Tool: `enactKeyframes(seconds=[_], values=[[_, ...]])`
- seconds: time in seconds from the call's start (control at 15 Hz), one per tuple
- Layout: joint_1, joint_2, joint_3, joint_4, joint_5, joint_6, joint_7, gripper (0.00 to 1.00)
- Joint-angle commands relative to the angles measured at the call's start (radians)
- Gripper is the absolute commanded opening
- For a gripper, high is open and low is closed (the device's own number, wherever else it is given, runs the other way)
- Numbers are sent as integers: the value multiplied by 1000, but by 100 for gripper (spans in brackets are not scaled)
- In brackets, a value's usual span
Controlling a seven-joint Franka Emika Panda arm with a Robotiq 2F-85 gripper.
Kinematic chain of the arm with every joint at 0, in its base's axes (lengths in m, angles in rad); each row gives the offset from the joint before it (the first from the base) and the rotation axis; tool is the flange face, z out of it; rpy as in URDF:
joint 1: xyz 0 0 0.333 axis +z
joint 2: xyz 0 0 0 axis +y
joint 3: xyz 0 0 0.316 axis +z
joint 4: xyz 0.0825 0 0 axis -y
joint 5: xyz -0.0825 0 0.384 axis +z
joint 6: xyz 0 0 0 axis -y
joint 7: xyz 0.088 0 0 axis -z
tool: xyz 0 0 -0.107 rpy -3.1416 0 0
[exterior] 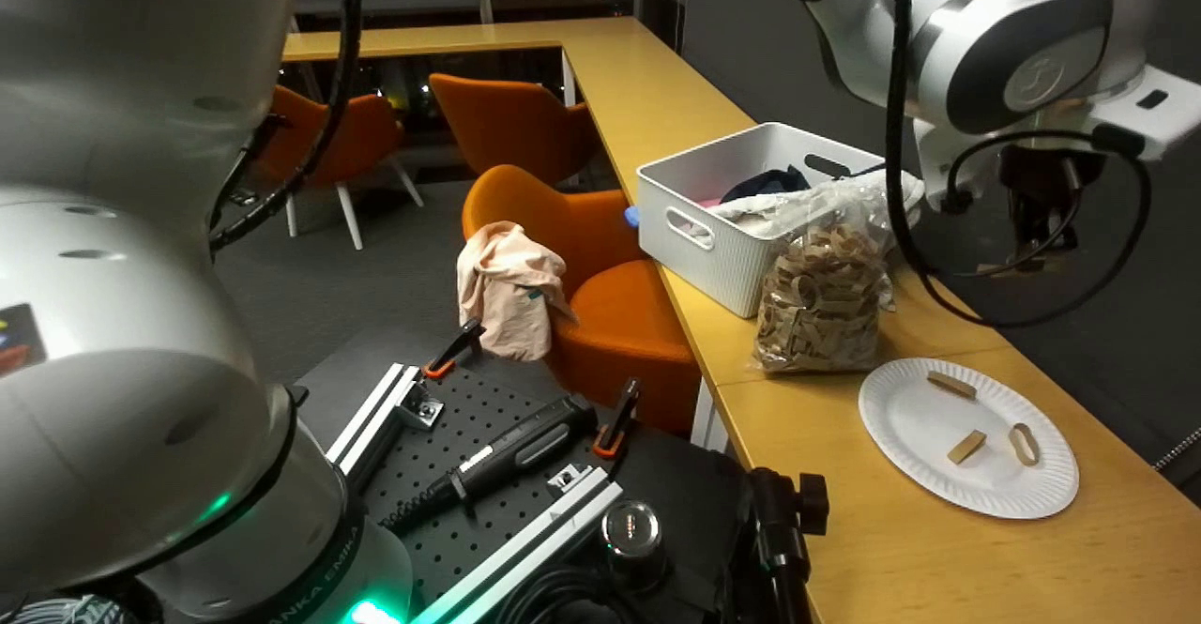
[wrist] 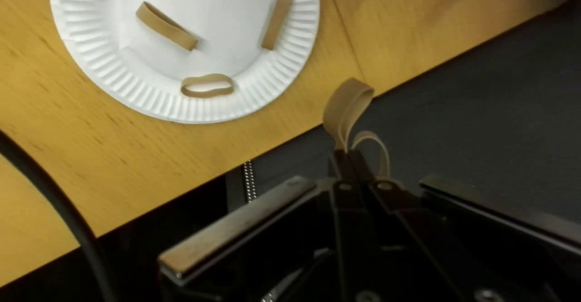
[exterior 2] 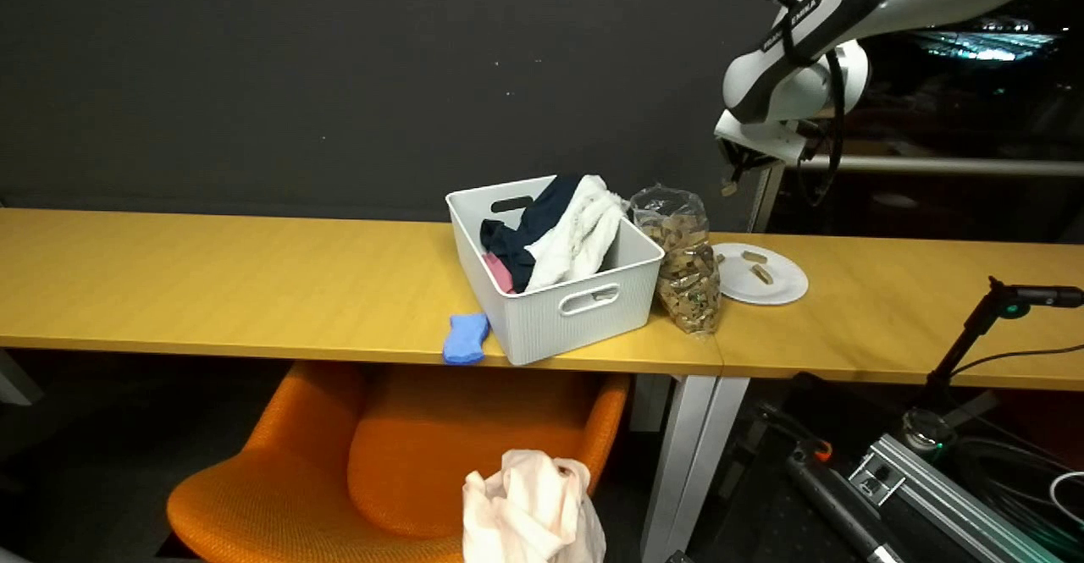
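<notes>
A: What does the tool (wrist: 348,153) grip?

B: Its jaws are together, clamped on a tan rubber band (wrist: 338,111) that loops out past their tips, held above the level of the table (exterior 2: 212,279).

A: And the surroundings?

B: On the table, a fluted white paper plate (wrist: 93,50) bears three loose bands (wrist: 166,26); in both exterior views, a clear plastic bag of rubber bands (exterior: 821,305) stands between the plate and a fabric-filled white basket (exterior: 727,272).

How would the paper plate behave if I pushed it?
The paper plate looks thin, so it is probably light and would slide easily. Its fluted rim may bend under pressure. Three brown bands lie loose on it, so they might shift.
</notes>
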Motion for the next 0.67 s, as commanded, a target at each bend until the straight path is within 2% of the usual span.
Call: enactKeyframes(seconds=[0.0,0.33,0.6], values=[[34,-151,42,-94,-20,-2,-37,0],[94,-264,115,-168,-15,-1,-69,0],[109,-283,189,-200,20,-10,-112,0]])
